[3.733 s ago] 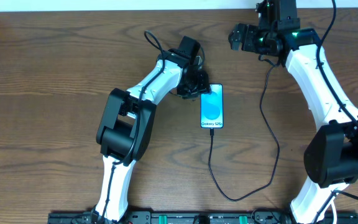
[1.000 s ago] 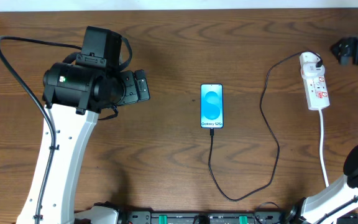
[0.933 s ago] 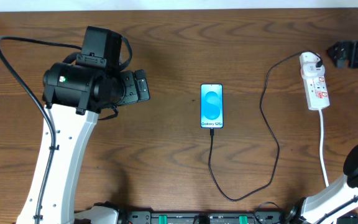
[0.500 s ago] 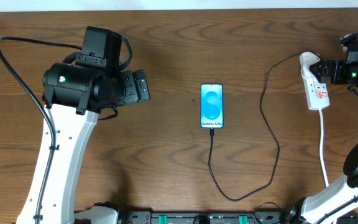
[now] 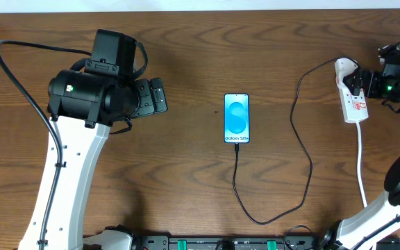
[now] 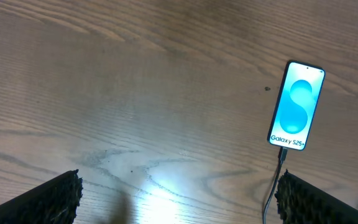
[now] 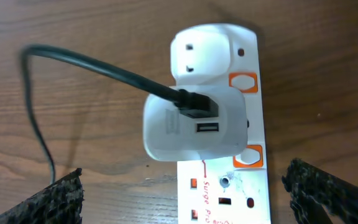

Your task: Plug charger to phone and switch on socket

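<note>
Wood-grain table (image 5: 186, 173) carries the phone (image 5: 237, 118) at centre frame, face up, screen lit. The charger (image 7: 191, 130) runs from the phone's lower edge, loops toward the lower frame and climbs right. Its white plug is seated at the top end of the socket (image 5: 356, 107), upper right. The right gripper (image 5: 359, 82) hovers over that end, fingers spread wide and holding nothing. The left gripper (image 5: 158, 96), upper left, sits well apart from the phone, likewise wide and empty. Switch position is unclear from these views.
</note>
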Robot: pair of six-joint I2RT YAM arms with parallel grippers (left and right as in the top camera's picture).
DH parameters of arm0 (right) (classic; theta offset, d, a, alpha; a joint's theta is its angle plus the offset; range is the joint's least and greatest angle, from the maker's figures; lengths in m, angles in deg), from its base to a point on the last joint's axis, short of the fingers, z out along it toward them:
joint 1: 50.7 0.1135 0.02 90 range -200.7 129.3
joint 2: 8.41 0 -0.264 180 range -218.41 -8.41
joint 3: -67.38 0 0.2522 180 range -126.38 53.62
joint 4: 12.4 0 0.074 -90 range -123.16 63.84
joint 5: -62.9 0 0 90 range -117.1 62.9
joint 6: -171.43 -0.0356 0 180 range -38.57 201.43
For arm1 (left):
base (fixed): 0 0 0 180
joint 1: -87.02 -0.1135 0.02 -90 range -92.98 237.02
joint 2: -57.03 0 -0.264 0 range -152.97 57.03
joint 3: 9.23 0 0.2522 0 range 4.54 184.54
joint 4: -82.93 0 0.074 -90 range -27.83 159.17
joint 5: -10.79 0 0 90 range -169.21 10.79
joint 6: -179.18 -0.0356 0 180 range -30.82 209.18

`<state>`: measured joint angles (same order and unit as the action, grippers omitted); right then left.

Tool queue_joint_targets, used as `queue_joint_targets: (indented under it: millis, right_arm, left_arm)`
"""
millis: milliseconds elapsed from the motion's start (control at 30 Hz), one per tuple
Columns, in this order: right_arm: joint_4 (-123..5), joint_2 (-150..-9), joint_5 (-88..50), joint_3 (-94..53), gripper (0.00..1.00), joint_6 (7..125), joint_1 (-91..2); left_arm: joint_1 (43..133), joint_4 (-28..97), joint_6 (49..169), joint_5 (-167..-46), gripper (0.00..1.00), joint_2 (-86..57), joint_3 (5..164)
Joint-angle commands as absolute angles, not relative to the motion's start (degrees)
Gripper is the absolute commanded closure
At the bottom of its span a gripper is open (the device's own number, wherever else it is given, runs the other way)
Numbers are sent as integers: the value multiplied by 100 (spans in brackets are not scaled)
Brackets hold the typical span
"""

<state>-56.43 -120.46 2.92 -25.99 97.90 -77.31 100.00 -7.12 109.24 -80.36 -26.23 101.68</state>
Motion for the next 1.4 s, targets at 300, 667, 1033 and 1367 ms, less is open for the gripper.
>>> queue_joint_targets:
  millis: [300,667,1033,1367]
  right_arm:
    - [-5518,-12478,310,-2547,1,9644,-7617]
    - [-5420,-12481,329,-2544,1,9314,-7521]
    - [-5240,-12583,327,-2544,1,9300,-7434]
    - [-5227,-12806,712,-2544,1,9259,-7423]
  left_arm:
    - [10011,-729,10871,-8003,0,-2645,10201]
    - [10011,-729,10871,-8003,0,-2645,10201]
    - [10011,-729,10871,-8003,0,-2645,10201]
    - [10011,-732,10871,-8003,0,-2645,10201]
